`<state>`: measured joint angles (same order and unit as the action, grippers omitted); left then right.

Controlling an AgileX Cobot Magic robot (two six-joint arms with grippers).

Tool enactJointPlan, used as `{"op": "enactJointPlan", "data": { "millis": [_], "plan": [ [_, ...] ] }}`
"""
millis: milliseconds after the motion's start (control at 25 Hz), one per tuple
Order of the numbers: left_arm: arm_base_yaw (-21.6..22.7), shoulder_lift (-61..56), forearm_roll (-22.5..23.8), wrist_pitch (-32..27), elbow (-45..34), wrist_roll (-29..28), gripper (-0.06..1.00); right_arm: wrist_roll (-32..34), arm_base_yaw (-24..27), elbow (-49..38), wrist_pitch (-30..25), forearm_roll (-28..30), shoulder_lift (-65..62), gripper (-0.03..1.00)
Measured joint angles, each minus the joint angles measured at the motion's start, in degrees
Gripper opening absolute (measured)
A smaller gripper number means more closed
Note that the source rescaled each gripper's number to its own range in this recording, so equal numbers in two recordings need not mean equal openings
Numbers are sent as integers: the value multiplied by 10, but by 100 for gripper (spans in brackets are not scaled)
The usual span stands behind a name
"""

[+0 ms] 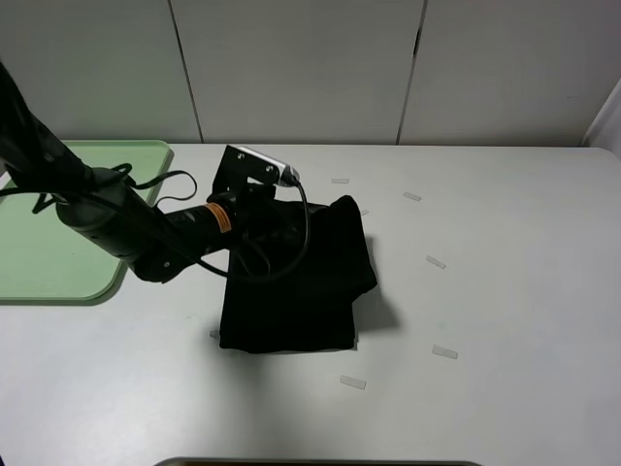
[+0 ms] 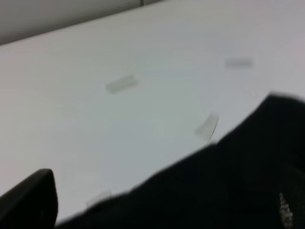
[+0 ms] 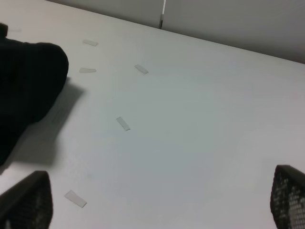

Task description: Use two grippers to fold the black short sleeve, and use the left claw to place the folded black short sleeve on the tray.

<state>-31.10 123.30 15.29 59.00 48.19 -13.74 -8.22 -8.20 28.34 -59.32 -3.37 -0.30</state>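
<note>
While the black short sleeve (image 1: 296, 282) lies folded mid-table, the left gripper (image 1: 267, 209) hovers over its far edge, jaw state hidden; the tray (image 1: 58, 282) lies leftward, and the right gripper (image 3: 157, 200) gapes empty.

Folded black short sleeve (image 1: 301, 286) beside green tray (image 1: 58, 233)

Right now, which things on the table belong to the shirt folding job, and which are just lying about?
Job:
folded black fabric short sleeve
pale green flat plastic tray
left arm's gripper

Lying about:
small pale tape strips scattered on the white tabletop
</note>
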Motion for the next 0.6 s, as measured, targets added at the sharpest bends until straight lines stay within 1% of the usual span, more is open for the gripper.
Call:
{"op": "enactJointPlan", "data": {
  "millis": [80, 160, 240, 320, 440, 520, 600],
  "plan": [
    [0, -48, 1, -36, 0, -16, 91, 0, 0, 0, 0, 0, 0, 100],
    [0, -98, 1, -93, 0, -19, 91, 0, 0, 0, 0, 0, 0, 100],
    [0, -150, 1, -156, 0, -11, 91, 0, 0, 0, 0, 0, 0, 100],
    [0, -193, -10, -227, -1, 11, 91, 0, 0, 0, 0, 0, 0, 100],
    [0, -249, -41, -333, -1, 61, 91, 0, 0, 0, 0, 0, 0, 100],
    [0, -284, -76, -404, 3, 98, 91, 0, 0, 0, 0, 0, 0, 100],
    [0, -311, -117, -488, 10, 128, 91, 0, 0, 0, 0, 0, 0, 100]
  ]
}}
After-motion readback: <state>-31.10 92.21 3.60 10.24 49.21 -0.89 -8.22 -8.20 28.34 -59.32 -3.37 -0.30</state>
